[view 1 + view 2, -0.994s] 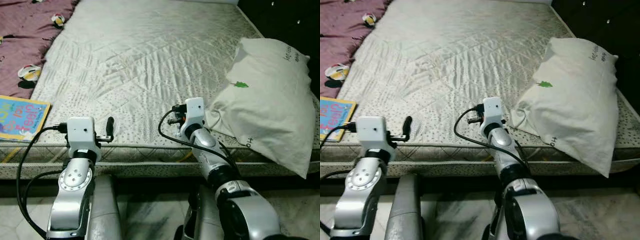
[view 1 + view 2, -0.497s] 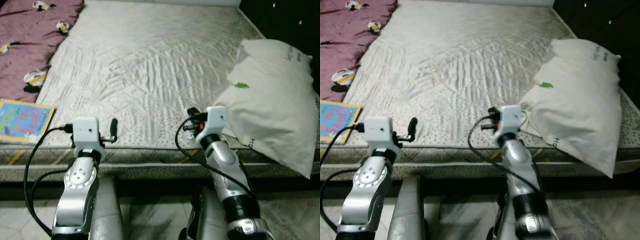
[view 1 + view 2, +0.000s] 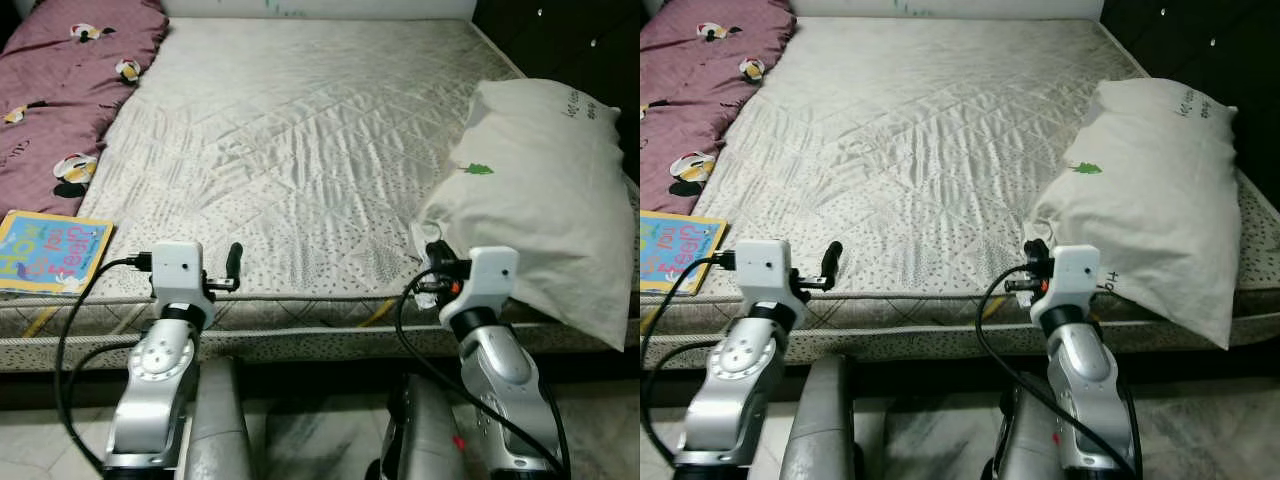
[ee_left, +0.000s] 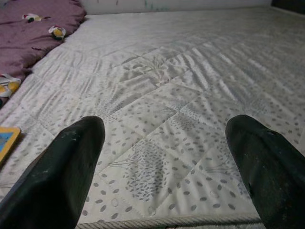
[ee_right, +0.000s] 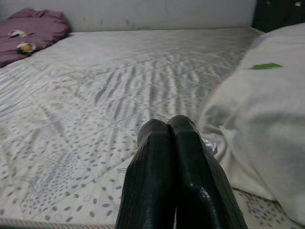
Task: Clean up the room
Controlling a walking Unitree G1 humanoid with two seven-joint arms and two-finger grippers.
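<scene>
Bare quilted bed [image 3: 300, 150]
A white pillow [image 3: 540, 190] lies along its right edge, a purple blanket [image 3: 70, 80] at left, a colourful book [image 3: 45, 250] near the front corner.

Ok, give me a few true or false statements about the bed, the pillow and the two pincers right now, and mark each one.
1. The left pincer is open over the mattress. True.
2. The right pincer is open wide. False: its fingers are pressed together.
3. The pillow lies on the robot's right side of the mattress. True.
4. The book rests on top of the pillow. False: it lies at the mattress's left edge, below the purple blanket.
</scene>
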